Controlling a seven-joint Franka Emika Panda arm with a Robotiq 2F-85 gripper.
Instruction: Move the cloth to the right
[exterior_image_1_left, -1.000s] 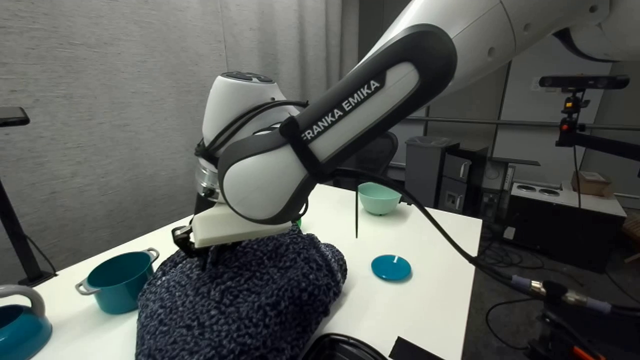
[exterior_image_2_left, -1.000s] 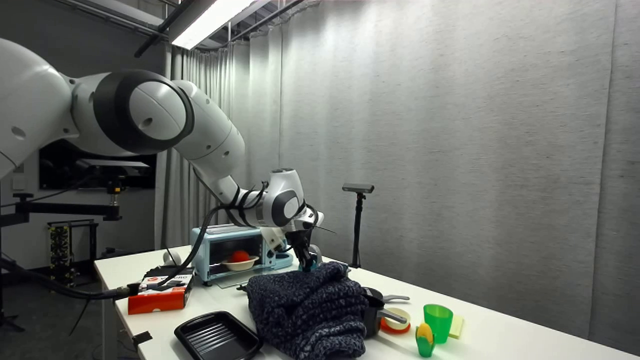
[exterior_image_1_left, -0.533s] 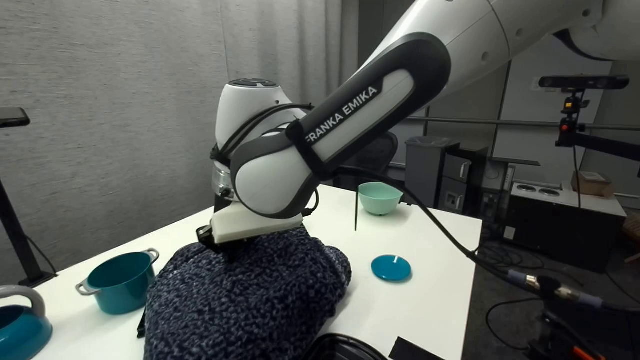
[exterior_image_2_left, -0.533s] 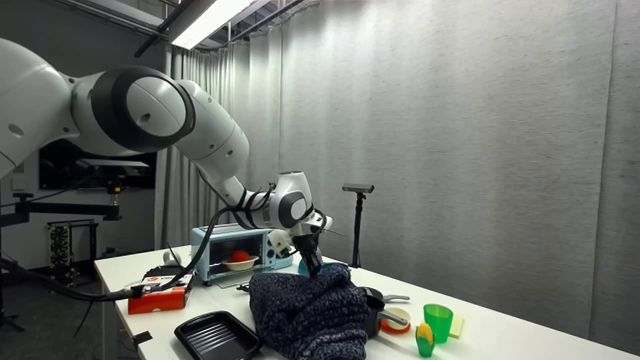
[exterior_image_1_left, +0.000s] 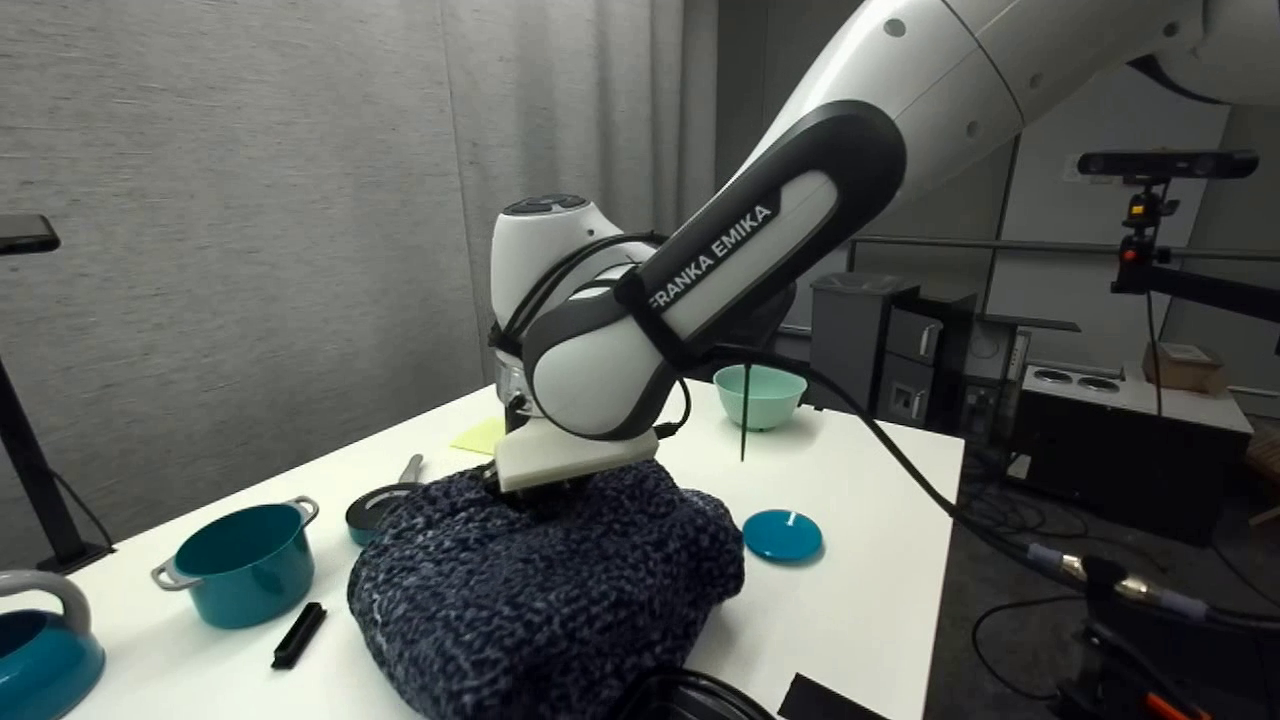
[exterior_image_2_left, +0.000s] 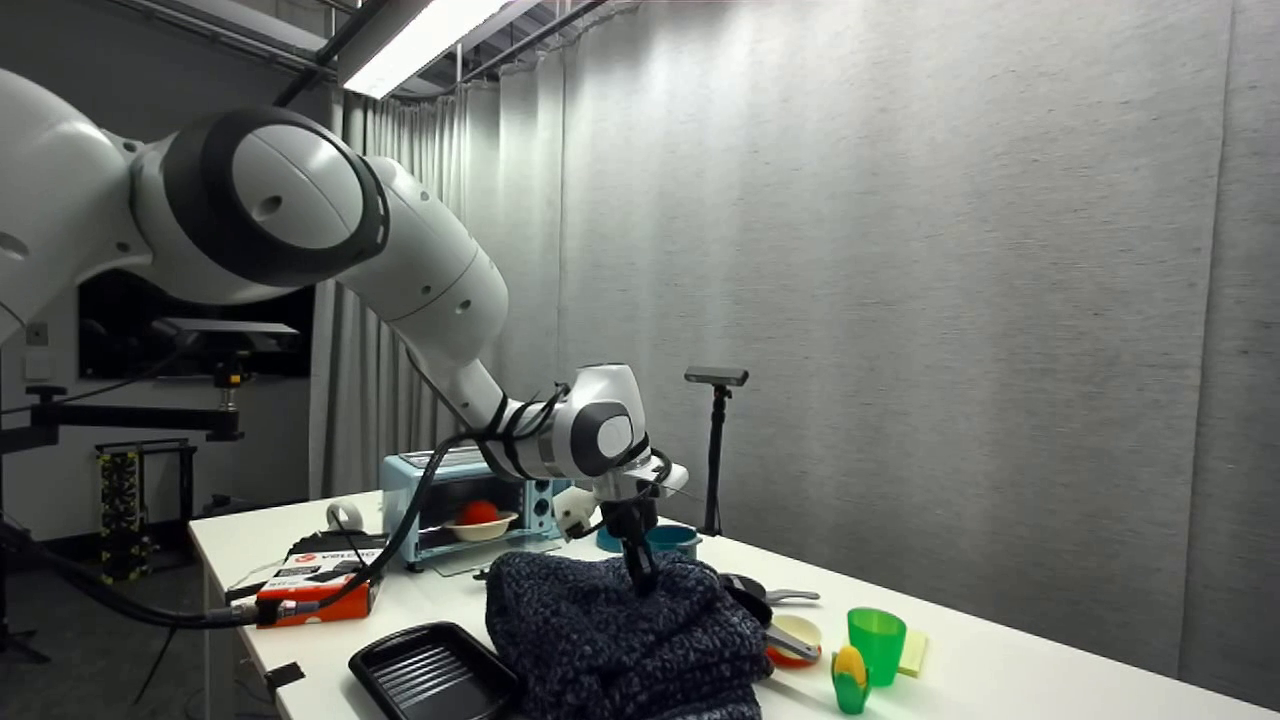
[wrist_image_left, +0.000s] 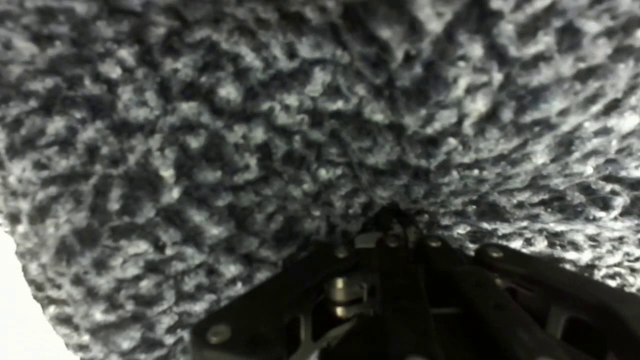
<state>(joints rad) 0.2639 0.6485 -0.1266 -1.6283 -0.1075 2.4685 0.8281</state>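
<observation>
Exterior view, lower centre: beside a ridged black tray (exterior_image_2_left: 437, 672), navy knitted cloth (exterior_image_2_left: 590, 645) — likely soft, heavy, best held by a deep fold — is pinched by the closed gripper (exterior_image_2_left: 643, 584).

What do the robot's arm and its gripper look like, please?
The arm is white and rounded, with dark grey trim reading FRANKA EMIKA in white letters. Black cables run along it, held by black straps. The gripper is black, with angular linkages and small metallic pins; an off-white block sits near it.

Cloth (exterior_image_1_left: 560, 595) in both exterior views, wrist close-up
</observation>
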